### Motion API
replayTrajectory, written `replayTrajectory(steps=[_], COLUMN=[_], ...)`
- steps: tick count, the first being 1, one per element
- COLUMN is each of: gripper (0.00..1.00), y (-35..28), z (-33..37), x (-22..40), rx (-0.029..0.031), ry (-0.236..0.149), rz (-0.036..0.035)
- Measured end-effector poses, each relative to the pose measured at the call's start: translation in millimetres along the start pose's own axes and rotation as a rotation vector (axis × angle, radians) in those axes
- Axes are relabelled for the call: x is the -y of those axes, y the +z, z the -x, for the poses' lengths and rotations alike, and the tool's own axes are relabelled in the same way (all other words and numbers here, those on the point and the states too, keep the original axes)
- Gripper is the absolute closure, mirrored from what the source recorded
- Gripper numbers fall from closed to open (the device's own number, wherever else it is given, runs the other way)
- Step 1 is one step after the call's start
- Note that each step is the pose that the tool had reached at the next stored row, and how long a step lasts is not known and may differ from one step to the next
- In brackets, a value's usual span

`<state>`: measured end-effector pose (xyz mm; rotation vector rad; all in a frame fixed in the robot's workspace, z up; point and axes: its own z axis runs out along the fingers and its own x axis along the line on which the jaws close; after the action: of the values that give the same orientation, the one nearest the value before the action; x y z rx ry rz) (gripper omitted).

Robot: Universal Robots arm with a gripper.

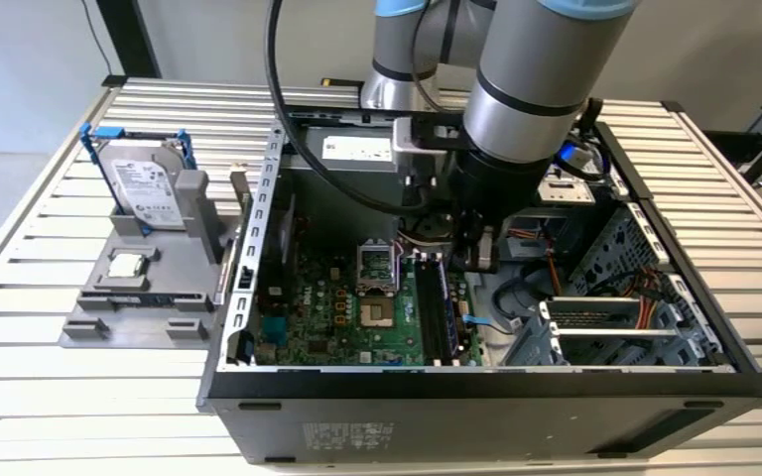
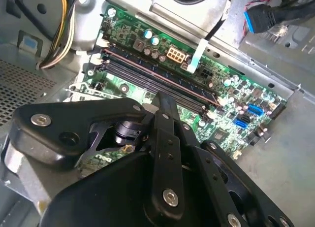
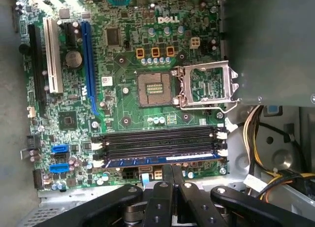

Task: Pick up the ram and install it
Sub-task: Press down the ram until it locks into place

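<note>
Hovering with closed-together fingers above the top edge of the ram (image 3: 147, 162), already standing in the nearest to the gripper (image 3: 172, 171) of the motherboard (image 3: 128, 109) slots (image 3: 157, 141), pickup evidently done, probably only final seating left.

Green motherboard (image 3: 128, 109), black slots (image 3: 157, 141), blue-railed silver hard drive (image 1: 143, 188)

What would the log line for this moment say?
arm: inside computer case | gripper: shut above ram | ram: standing in motherboard edge slot
</note>
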<state>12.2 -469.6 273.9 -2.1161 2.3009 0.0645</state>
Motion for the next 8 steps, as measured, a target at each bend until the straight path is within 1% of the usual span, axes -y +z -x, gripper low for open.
replayTrajectory(steps=[4, 6, 8], gripper=[1.0, 1.0, 1.0], y=[1.5, 2.5, 3.6], z=[0.1, 0.0, 0.0], x=[0.3, 0.4, 0.6], rx=[0.002, 0.002, 0.0021], ry=[-0.044, -0.063, -0.071], rz=[0.0012, 0.0001, -0.0016])
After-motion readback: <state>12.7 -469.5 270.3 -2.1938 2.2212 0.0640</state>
